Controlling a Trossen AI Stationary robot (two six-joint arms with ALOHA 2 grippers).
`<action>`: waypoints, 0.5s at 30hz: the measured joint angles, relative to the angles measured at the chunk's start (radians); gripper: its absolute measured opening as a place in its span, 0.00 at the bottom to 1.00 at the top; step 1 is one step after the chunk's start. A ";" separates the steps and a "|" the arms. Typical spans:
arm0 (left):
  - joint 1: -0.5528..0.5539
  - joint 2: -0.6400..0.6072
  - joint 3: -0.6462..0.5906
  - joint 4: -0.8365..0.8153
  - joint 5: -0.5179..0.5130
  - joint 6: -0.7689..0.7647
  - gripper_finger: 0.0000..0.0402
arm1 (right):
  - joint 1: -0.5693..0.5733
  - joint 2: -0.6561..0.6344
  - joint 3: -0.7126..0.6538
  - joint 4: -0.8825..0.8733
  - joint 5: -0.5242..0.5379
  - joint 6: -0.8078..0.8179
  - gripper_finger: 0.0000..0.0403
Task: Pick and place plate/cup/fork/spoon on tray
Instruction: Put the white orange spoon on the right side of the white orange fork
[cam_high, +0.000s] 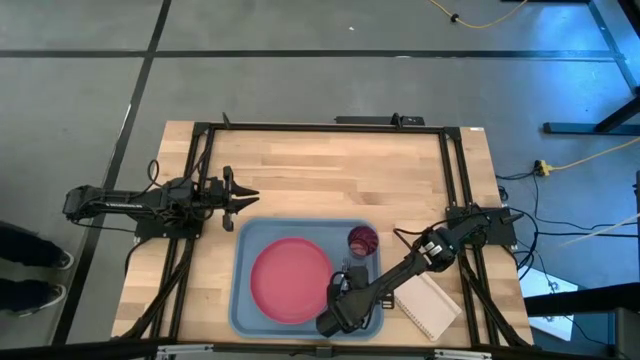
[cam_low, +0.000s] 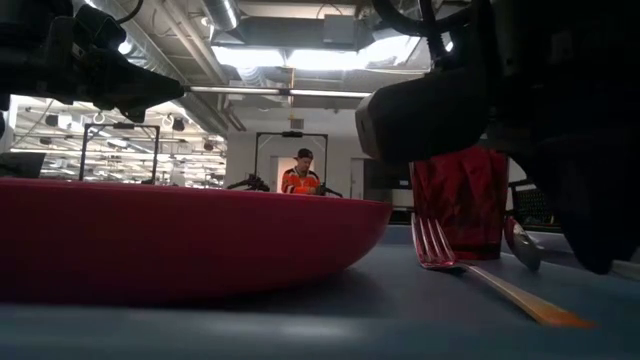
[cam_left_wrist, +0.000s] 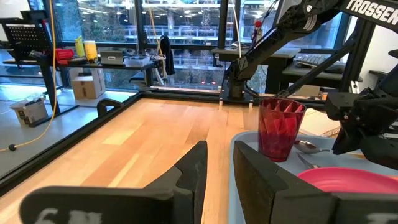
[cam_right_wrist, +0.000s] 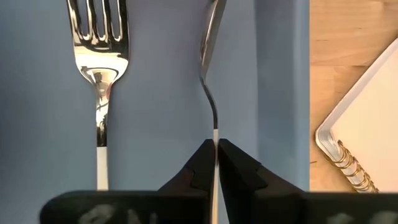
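The light blue tray (cam_high: 244, 300) holds the pinkish-red plate (cam_high: 290, 280), the maroon cup (cam_high: 362, 240) and the fork (cam_right_wrist: 99, 74), which lies flat beside the plate. My right gripper (cam_right_wrist: 216, 152) is over the tray's near right part (cam_high: 348, 283), shut on the spoon (cam_right_wrist: 210, 56), which stands on its edge parallel to the fork. The spoon's bowl (cam_low: 522, 245) sits low beside the cup (cam_low: 460, 210). My left gripper (cam_left_wrist: 219, 168) is open and empty above the table (cam_high: 240, 197), beyond the tray's far left corner. My right gripper pinches the spoon's handle (cam_right_wrist: 215, 134) between its two fingers, back from the bowl. The fingers come from above, slanting from the table's near side. The spoon is turned on its edge, its bowl end pointing toward the table's far edge and low over the tray's floor; whether it touches, I cannot tell.
A white spiral notepad (cam_high: 428, 305) lies on the table right of the tray, close to its rim. Black frame rails (cam_high: 455, 170) run along the table's sides and far edge. Bare wood lies on the far half (cam_high: 330, 175). A person stands in the room behind (cam_low: 300, 178).
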 joint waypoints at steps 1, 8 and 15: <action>0.000 0.000 0.000 0.000 0.000 0.000 0.18 | 0.000 0.000 0.000 0.000 0.000 0.000 0.06; 0.000 0.000 0.000 0.000 0.000 0.000 0.18 | 0.000 0.000 0.000 0.002 0.000 -0.001 0.06; 0.000 0.000 0.000 0.000 0.000 0.000 0.18 | 0.000 0.000 0.000 0.015 0.000 -0.007 0.06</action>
